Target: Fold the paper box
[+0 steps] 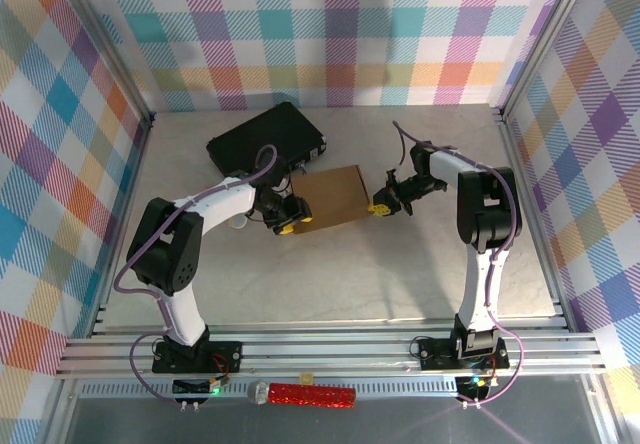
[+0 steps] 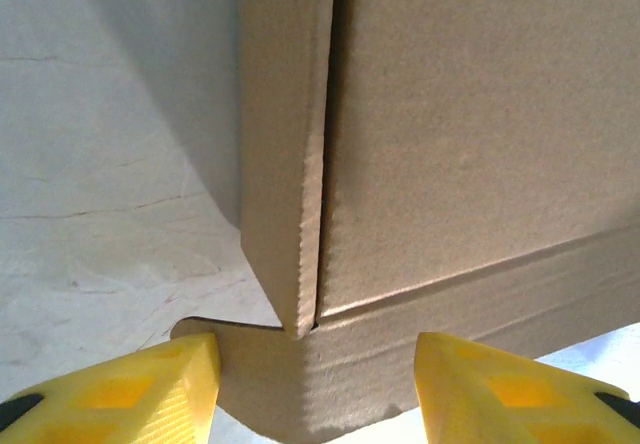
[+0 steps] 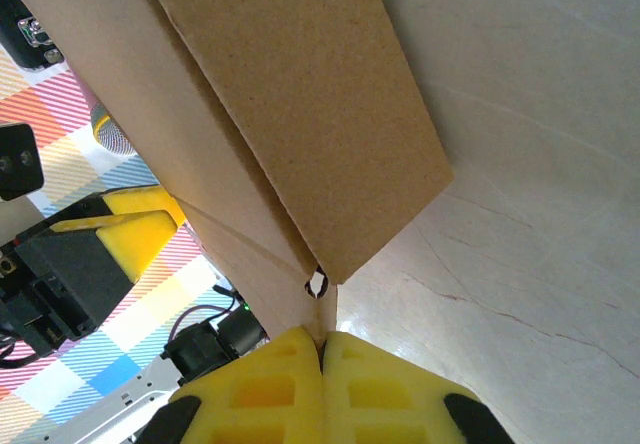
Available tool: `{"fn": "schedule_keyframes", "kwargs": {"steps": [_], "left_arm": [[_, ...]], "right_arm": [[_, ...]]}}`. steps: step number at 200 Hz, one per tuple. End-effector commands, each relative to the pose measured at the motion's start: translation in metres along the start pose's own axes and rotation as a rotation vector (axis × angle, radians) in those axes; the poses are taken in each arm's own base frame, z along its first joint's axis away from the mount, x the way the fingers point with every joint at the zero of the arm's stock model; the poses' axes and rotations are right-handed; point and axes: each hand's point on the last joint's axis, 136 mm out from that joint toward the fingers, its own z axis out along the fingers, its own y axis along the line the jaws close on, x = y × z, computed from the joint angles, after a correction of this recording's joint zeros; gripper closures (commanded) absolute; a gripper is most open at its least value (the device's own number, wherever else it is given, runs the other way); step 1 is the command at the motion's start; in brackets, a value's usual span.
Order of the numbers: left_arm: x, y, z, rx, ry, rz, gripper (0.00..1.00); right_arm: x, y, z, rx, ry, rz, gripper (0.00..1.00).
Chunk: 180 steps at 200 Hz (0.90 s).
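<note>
- Left gripper [image 2: 315, 364]: jaws part open. The two yellow fingers [image 2: 150, 384] stand apart at either side of a low corner of the paper box [image 2: 470, 124], with a cardboard tab lying between them. I cannot tell whether either finger touches it.
- Right gripper [image 3: 322, 349]: jaws nearly closed, pinching a thin cardboard edge of the box where two panels meet.
- Paper box [image 1: 335, 196]: plain brown cardboard, partly formed, at the middle of the tabletop [image 1: 350, 274]. It sits between the left gripper [image 1: 288, 219] at its near-left corner and the right gripper [image 1: 380, 207] at its right end. In the left wrist view a narrow side flap lies along the main panel, with a dark seam between them.
- Black case [image 1: 265, 136]: just behind the box to its left, lying flat with a metal latch [image 3: 30, 32].
- Red glitter cylinder [image 1: 312, 395]: silver-capped at its left end, lying on the aluminium rail in front of the arm bases.
- Checked walls [image 1: 60, 114]: a pastel plaid pattern enclosing the tabletop.
</note>
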Motion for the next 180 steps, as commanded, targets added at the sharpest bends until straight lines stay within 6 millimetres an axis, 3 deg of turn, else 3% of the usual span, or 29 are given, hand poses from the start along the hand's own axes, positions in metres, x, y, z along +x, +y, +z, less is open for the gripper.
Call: {"fn": "schedule_keyframes", "kwargs": {"steps": [1, 64, 100, 180], "left_arm": [[-0.008, -0.008, 0.007, 0.067, -0.016, -0.039, 0.47], [-0.005, -0.022, -0.001, 0.147, -0.044, -0.07, 0.58], [-0.009, -0.032, 0.0, 0.218, -0.062, -0.099, 0.77], [-0.007, -0.032, -0.001, 0.227, -0.06, -0.109, 1.0]], "right_arm": [[0.0, -0.012, 0.004, 0.007, 0.014, 0.033, 1.0], [-0.001, -0.012, 0.005, 0.001, 0.014, 0.036, 1.0], [-0.001, -0.012, 0.005, 0.002, 0.014, 0.037, 1.0], [-0.001, -0.013, 0.005, 0.008, 0.015, 0.036, 1.0]]}}
